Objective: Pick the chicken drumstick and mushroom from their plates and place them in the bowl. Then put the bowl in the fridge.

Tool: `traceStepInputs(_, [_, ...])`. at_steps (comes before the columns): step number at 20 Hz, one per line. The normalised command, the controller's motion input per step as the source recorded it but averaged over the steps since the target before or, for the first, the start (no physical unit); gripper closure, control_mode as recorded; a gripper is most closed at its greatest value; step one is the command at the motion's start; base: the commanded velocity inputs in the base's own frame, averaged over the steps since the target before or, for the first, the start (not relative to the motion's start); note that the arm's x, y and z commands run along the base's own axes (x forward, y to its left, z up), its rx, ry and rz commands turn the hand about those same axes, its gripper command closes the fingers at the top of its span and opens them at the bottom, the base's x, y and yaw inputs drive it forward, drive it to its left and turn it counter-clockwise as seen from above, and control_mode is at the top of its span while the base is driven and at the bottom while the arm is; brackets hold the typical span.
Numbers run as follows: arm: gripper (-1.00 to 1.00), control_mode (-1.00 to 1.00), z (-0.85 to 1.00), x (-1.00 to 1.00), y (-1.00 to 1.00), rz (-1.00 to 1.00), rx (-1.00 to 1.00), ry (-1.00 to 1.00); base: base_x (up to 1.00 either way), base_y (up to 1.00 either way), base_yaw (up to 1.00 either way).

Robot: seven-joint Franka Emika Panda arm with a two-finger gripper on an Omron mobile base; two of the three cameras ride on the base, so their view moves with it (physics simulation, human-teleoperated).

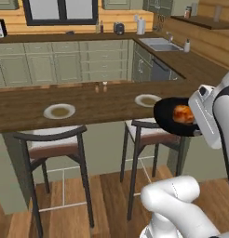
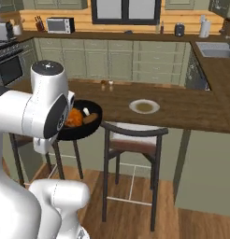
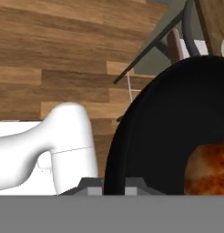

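Black and glossy, the bowl (image 1: pixel 174 116) hangs off the counter (image 1: pixel 88 104) above a stool (image 1: pixel 151 130), my gripper (image 3: pixel 114 184) clamped on its rim to keep the chicken drumstick (image 2: pixel 74 117) and mushroom (image 2: pixel 86 111) inside for the fridge.

base views flank counter (image 1: pixel 23 111), hand view close

We see the bowl (image 1: pixel 174 116) held off the near edge of the counter (image 1: pixel 102 104), above a stool (image 1: pixel 151 132). A second stool (image 1: pixel 56 139) stands to the left, with open floor between them. On the counter, two plates (image 1: pixel 59 111) lie well apart; bare wood runs between. Two small shakers (image 1: pixel 101 86) stand at the far edge. Beyond, the aisle to the cabinets (image 1: pixel 65 62) is open.
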Motion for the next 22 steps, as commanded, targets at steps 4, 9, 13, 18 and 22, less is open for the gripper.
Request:
traceStepInputs(4, [1.0, 1.0, 0.0, 0.0, 0.0, 0.0, 0.0, 0.0, 0.0, 1.0, 0.0])
traceStepInputs(9, [1.0, 1.0, 0.0, 0.0, 0.0, 0.0, 0.0, 0.0, 0.09, 1.0, 0.0])
traceStepInputs(13, [1.0, 1.0, 0.0, 0.0, 0.0, 0.0, 0.0, 0.0, 0.11, 1.0, 0.02])
traceStepInputs(18, [1.0, 1.0, 0.0, 0.0, 0.0, 0.0, 0.0, 0.0, 0.25, 1.0, 0.02])
traceStepInputs(22, [1.0, 1.0, 0.0, 0.0, 0.0, 0.0, 0.0, 0.0, 0.4, 1.0, 0.01])
